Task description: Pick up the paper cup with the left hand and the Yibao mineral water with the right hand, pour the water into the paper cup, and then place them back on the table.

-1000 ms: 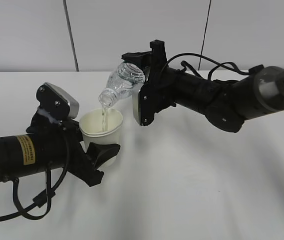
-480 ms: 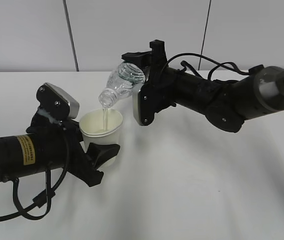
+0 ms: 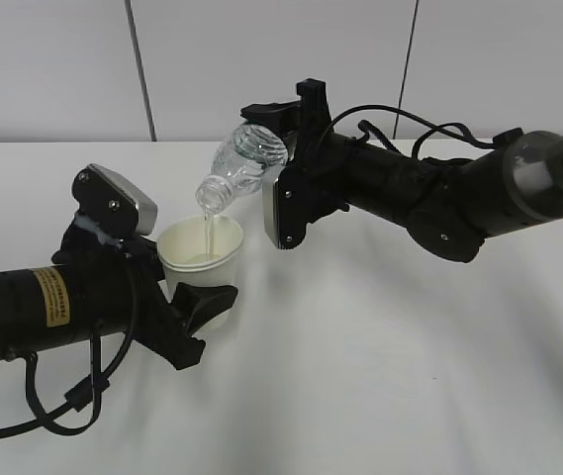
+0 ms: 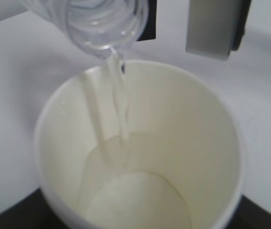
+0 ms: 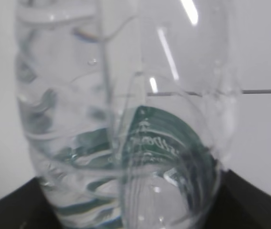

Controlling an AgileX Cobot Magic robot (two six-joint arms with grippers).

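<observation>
My left gripper is shut on the cream-white paper cup and holds it upright just above the white table. My right gripper is shut on the clear Yibao mineral water bottle, tilted mouth-down over the cup. A thin stream of water runs from the bottle mouth into the cup. In the left wrist view the cup fills the frame with water pooled at its bottom, the bottle mouth above its far rim. The right wrist view shows the bottle close up with its green label.
The grey wall with dark vertical seams stands behind the table. Cables hang from the left arm near the front edge. The right arm spans the upper right of the table.
The arms hold still. The water keeps running into the cup and its level has risen slightly.
</observation>
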